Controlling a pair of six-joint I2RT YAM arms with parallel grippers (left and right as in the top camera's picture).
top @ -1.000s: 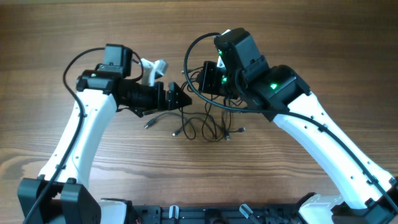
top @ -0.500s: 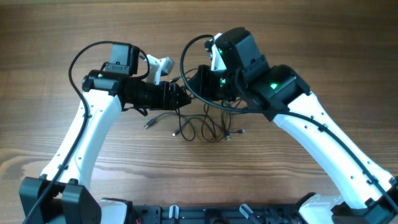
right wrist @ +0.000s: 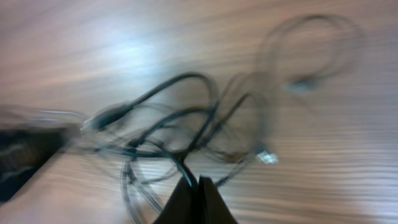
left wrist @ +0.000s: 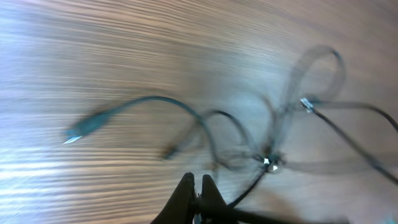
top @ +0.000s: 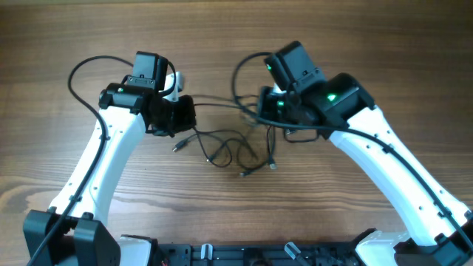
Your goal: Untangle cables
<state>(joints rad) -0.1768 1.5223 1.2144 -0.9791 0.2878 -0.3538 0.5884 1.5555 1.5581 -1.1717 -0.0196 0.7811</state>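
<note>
The cables lie as a loose dark tangle on the wooden table between the two arms, with silvery plug ends at the left and at the front. My left gripper is shut on one thin cable, which runs out to the right of its closed jaws. My right gripper is shut on a cable that enters its jaws from the left. One strand stretches almost straight between the two grippers. Both wrist views are blurred; the tangle lies just beyond the fingertips.
Thick black arm wires loop above the left arm and beside the right wrist. The arm bases and a black rail line the table's front edge. Bare wood surrounds the tangle.
The left gripper has shut on a cable. Both grippers have drawn apart, left going left and right going right, pulling a strand taut and spreading the tangle.
</note>
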